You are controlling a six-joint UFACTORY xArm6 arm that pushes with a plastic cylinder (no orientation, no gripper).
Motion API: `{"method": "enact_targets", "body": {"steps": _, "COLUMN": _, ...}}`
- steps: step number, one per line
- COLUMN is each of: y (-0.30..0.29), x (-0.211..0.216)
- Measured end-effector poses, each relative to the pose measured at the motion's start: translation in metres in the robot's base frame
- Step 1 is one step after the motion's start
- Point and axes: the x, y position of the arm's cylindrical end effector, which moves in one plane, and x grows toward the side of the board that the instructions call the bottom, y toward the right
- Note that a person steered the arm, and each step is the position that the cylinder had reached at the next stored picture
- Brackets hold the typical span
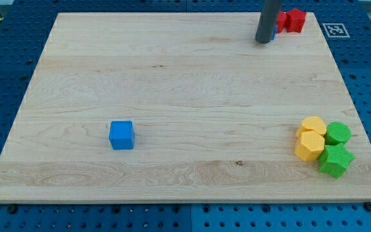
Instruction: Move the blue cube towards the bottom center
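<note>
The blue cube sits alone on the wooden board, in the lower part of the view's left half, left of the bottom centre and well apart from every other block. Further right, at the view's top, my tip rests on the board beside a red block, with a sliver of blue showing just at the rod's right edge that is too hidden to name; there is no claw on this rod, so it holds nothing. At the view's lower right, two yellow blocks and two green blocks huddle together, touching.
</note>
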Motion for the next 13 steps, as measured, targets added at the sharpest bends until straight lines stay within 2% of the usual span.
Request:
{"method": "enact_targets", "body": {"steps": 1, "y": -0.021, "x": 0.001}}
{"method": "enact_targets", "body": {"steps": 3, "y": -0.163, "x": 0.05}}
{"method": "enact_targets", "body": {"steps": 5, "y": -0.314, "x": 0.144}}
{"method": "enact_targets", "body": {"steps": 6, "y": -0.359, "x": 0.202}}
{"method": "enact_targets", "body": {"steps": 7, "y": -0.372, "x": 0.219}}
{"method": "enact_targets", "body": {"steps": 10, "y": -0.256, "x": 0.228}}
{"method": "enact_targets", "body": {"steps": 13, "y": -0.285, "x": 0.244}}
